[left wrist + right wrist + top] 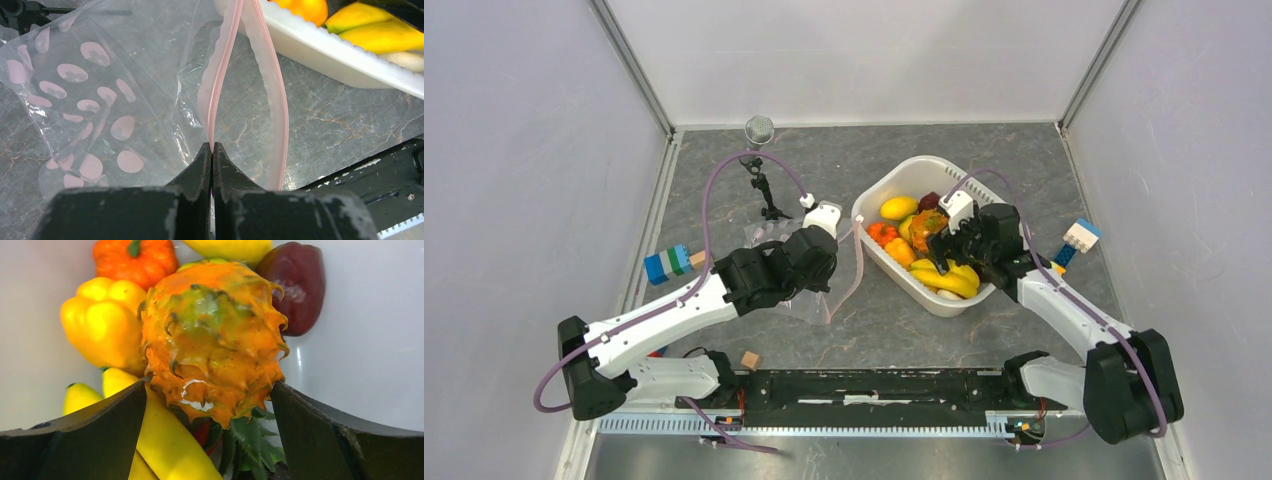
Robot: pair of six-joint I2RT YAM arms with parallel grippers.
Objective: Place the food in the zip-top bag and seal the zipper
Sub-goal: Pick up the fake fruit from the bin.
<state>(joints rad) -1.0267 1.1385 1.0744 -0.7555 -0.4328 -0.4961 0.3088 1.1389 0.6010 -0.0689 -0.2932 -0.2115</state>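
- The left jaws are pressed together, pinching one strip of the zipper (220, 85) partway along.
- The right jaws are spread wide inside the tub, one on each side of a spiky orange fruit (215, 335). Whether they touch it cannot be told.
- The left arm (674, 310) reaches out well above the surface (984, 150), its wrist just beside the tub.
- The right arm (1064, 300) bends over the tub's right rim, wrist slanting down to the left.
- The zip-top bag (95, 115) is held up by the left jaws beside the tub, clear with pink dots. Its mouth gapes, the second pink strip bowing away from the pinched one.
- The food (899, 208) all sits in the tub: a yellow pepper (105, 320), a maroon piece (297, 285) and bananas (949, 280) around the orange fruit.
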